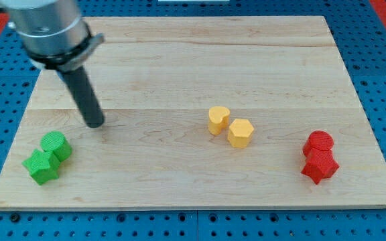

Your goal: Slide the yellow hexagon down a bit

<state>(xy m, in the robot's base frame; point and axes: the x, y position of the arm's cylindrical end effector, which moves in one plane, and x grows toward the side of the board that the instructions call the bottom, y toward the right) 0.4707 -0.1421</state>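
- The wooden surface (200, 60) is lying over a blue perforated base (380, 100), and it is carrying six small blocks in three pairs, and something blue mostly hidden behind the arm.
- The arm's grey housing (45, 27) is showing at the view's top left, with the dark rod (84, 94) slanting down from it toward the view's right.
- My tip (96, 124) is resting on the surface in the left part of the board, above and a little to the right of the green pair and apart from it.
- The tool is a plain rod with nothing that opens or closes, and it is holding nothing; my tip is touching no block.
- The yellow hexagon (240, 132) is sitting just right of the board's centre, well apart from my tip.
- A yellow heart (218, 120) is standing just beside the hexagon, up and to its left; whether the two are touching I cannot tell.
- A green cylinder (55, 144) and a green star-like block (41, 167) are sitting close together near the lower left corner, the star nearer the view's bottom.
- A red cylinder (319, 142) and a red star-like block (319, 167) are sitting close together near the right edge, the cylinder above.
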